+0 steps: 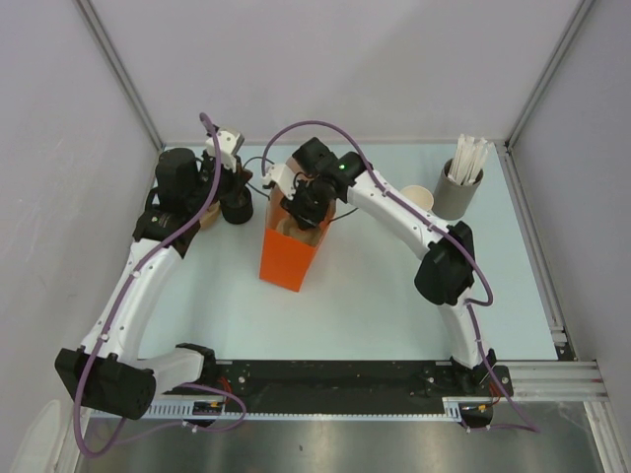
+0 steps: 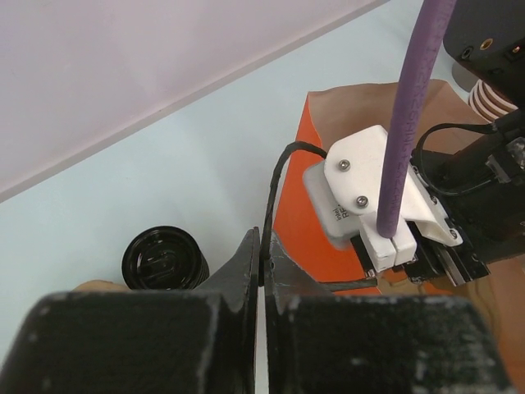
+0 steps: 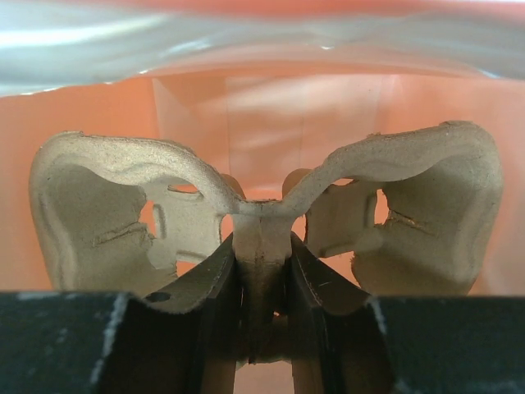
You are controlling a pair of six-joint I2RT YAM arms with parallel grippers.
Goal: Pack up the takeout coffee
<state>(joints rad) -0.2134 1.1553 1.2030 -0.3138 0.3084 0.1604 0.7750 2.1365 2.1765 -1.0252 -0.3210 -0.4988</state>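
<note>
Right hand (image 3: 262, 246) clamps the pulp cup carrier (image 3: 107, 205) by its centre web, inside the orange bag (image 1: 288, 258). Left hand (image 2: 264, 263) has its jaws shut on the bag's black cord handle. Black lidded cup sits on the counter (image 1: 375, 305), unpacked; loading the coffee remains.

The desk (image 1: 375, 296) has a pale blue-green top, lit evenly with only soft shadows. Plain walls (image 1: 345, 59) of light grey-lilac colour close it at the back and at both sides. Grey metal posts (image 1: 118, 69) run up the two back corners. A metal rail (image 1: 547, 286) lies along the right edge, a black strip (image 1: 335, 376) along the near edge, then a shiny steel sheet (image 1: 345, 445).
</note>
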